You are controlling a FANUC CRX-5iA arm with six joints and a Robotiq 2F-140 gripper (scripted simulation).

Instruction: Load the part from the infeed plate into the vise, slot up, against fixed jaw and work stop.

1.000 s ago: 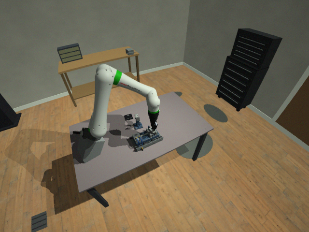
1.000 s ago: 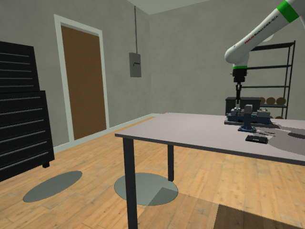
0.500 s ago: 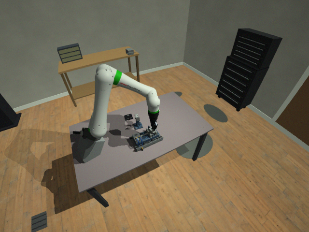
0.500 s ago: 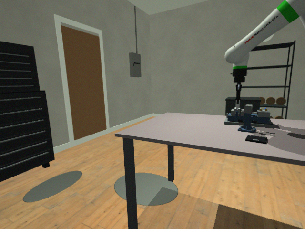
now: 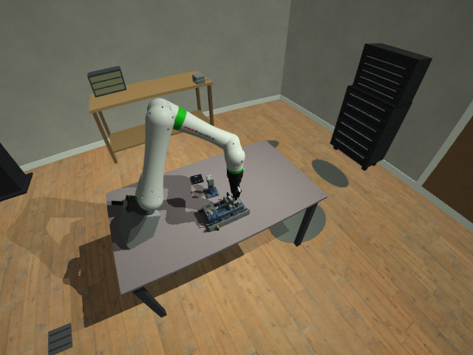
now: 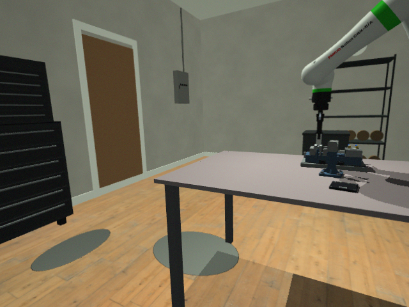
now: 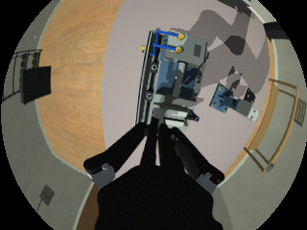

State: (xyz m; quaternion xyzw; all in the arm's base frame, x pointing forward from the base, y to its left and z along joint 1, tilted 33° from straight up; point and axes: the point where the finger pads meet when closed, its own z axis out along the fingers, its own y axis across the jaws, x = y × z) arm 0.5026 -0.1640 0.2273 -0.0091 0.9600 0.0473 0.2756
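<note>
The dark infeed plate [image 5: 196,178] lies bare on the table and also shows in the exterior view [image 6: 343,186]. The blue vise [image 5: 225,211] stands open, with its air cylinder and blue hoses at one end [image 7: 173,48]. My gripper [image 5: 233,194] is shut with nothing between the fingers. It points straight down over the vise's other end, tips just above it [image 6: 317,140]. A small light grey piece [image 7: 179,117] sits in the vise right by my fingertips [image 7: 159,129]. I cannot tell if it is the part or what it touches. The V-block [image 5: 210,187] has a grey top [image 6: 333,145].
The arm's base [image 5: 143,214] stands at the table's left. The V-block and the infeed plate sit close behind the vise. A wooden bench [image 5: 148,92] and a black drawer cabinet [image 5: 378,103] stand away from the table.
</note>
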